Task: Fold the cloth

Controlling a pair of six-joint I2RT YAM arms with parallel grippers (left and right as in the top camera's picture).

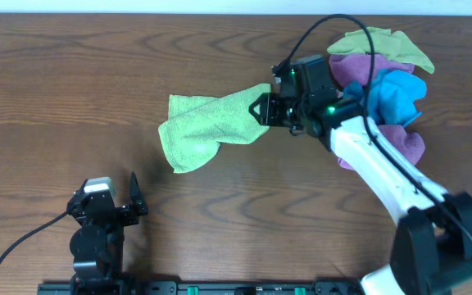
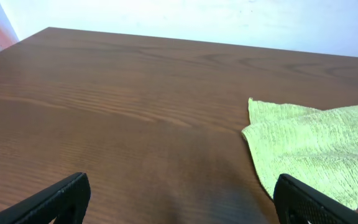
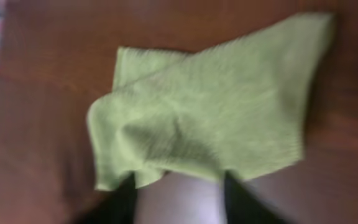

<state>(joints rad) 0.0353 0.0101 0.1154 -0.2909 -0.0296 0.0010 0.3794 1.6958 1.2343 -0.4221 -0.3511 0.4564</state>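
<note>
The right hand (image 1: 262, 109) hovers open by the right edge of the cloth (image 1: 203, 129), mid-tabletop (image 1: 97, 65) — bunched, so a fold now could trap wrinkles. The left hand (image 1: 113, 201) waits near-left, released.

No readable text, label, brand, number or sign shows in any view.

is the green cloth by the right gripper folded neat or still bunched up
Bunched, not neatly folded. The green cloth lies crumpled with uneven overlapping layers, one end at the right gripper, which is open and holds nothing.
</note>
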